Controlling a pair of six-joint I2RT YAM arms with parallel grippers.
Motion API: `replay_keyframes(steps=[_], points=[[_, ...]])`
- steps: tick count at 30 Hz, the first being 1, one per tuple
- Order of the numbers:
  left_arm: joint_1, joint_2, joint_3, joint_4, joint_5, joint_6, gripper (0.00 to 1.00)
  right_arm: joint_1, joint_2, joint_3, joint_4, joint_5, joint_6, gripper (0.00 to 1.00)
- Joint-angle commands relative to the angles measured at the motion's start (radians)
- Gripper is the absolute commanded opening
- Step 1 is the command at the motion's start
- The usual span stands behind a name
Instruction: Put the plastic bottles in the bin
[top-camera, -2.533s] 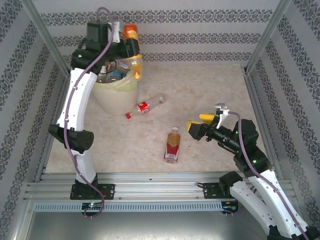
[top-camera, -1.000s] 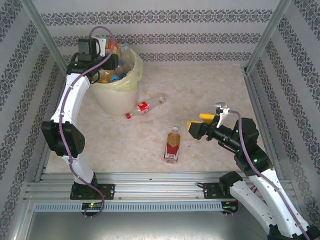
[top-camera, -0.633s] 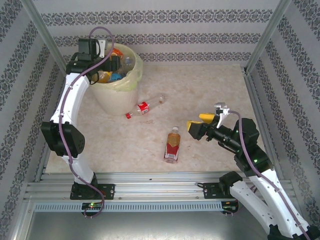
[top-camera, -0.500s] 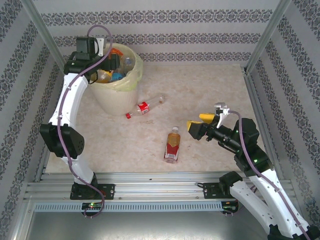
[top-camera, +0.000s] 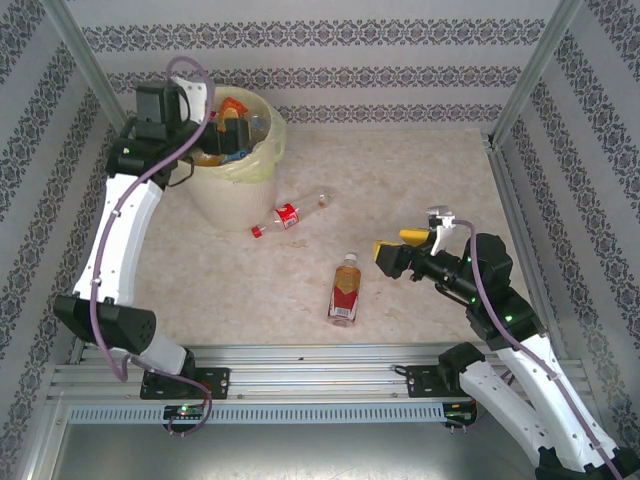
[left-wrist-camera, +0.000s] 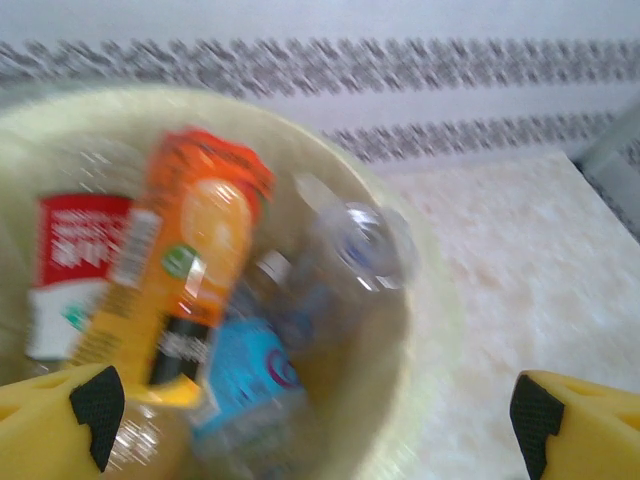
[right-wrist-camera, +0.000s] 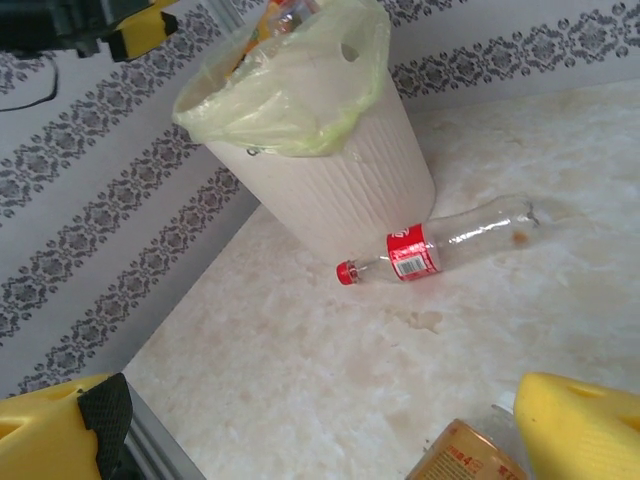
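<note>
The bin (top-camera: 222, 200) stands at the back left, a white bucket lined with a pale yellow bag. My left gripper (top-camera: 222, 128) hangs open over its mouth, holding nothing. In the blurred left wrist view, an orange bottle (left-wrist-camera: 190, 260), a blue-labelled bottle (left-wrist-camera: 245, 370) and a clear bottle (left-wrist-camera: 355, 240) lie inside the bin (left-wrist-camera: 425, 320), below the left gripper (left-wrist-camera: 312, 410). A clear bottle with a red label (top-camera: 288, 214) lies on the table beside the bin. An amber bottle (top-camera: 345, 290) lies mid-table. My right gripper (top-camera: 400, 250) is open just right of it.
Patterned walls and metal posts close in the table on three sides. A rail (top-camera: 300, 365) runs along the near edge. In the right wrist view, the clear bottle (right-wrist-camera: 440, 250) lies in front of the bin (right-wrist-camera: 340, 180) and the amber bottle (right-wrist-camera: 470, 460) shows at the bottom edge.
My left gripper opened over the bin and the orange bottle dropped in. The left arm has drawn back to the left. The right arm has barely moved.
</note>
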Motion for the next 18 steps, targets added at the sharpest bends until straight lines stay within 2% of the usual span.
replay_keyframes(steps=[1,8,13,18], points=[[-0.060,-0.059,-0.098,-0.051,0.035,-0.027,1.00,0.009,0.005,0.015,-0.029,0.017,-0.021,0.98],[-0.223,-0.160,-0.320,-0.050,-0.038,-0.146,0.99,0.009,0.009,0.069,-0.169,0.065,-0.063,0.98],[-0.367,-0.154,-0.440,-0.037,-0.087,-0.243,0.97,0.010,0.007,0.077,-0.216,0.073,-0.083,0.98],[-0.450,-0.120,-0.527,0.032,-0.086,-0.397,0.95,0.009,0.007,0.078,-0.231,0.068,-0.090,0.98]])
